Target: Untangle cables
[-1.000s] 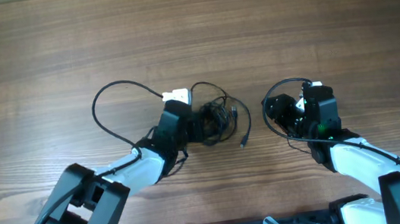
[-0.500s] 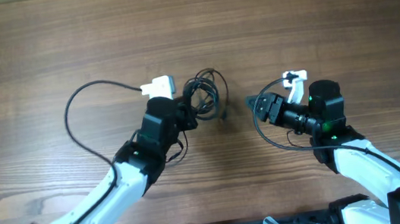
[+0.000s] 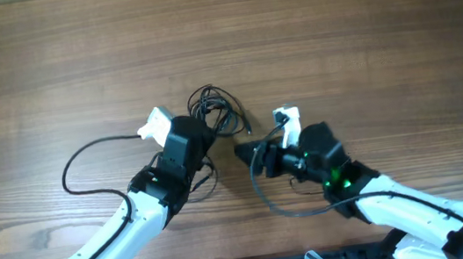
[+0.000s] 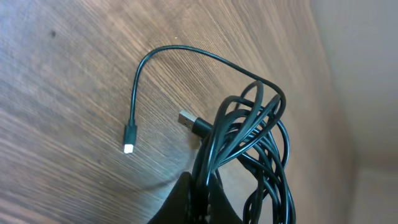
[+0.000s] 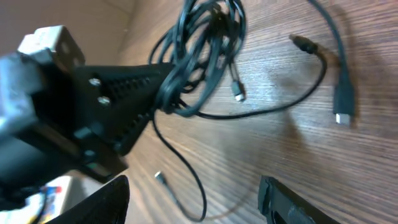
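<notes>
Black cables [image 3: 214, 109] pinched by left end effector [image 3: 207, 131], lengthwise up-table; right end effector [image 3: 251, 158] spread

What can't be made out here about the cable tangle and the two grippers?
- Overhead: clump of thin black cables too small to trace crossings; the left gripper covers its lower edge.
- Left wrist: gripper fingers mostly cut off by bottom edge.
- Right wrist: motion blur; right gripper fingers cropped.

A brown wooden table [image 3: 219, 25] with long, streaked grain fills the overhead view under soft, even light. In the left wrist view, a pale, plain surface [image 4: 367, 56] shows beyond the table's edge, and a bluish sheen crosses the wood.
</notes>
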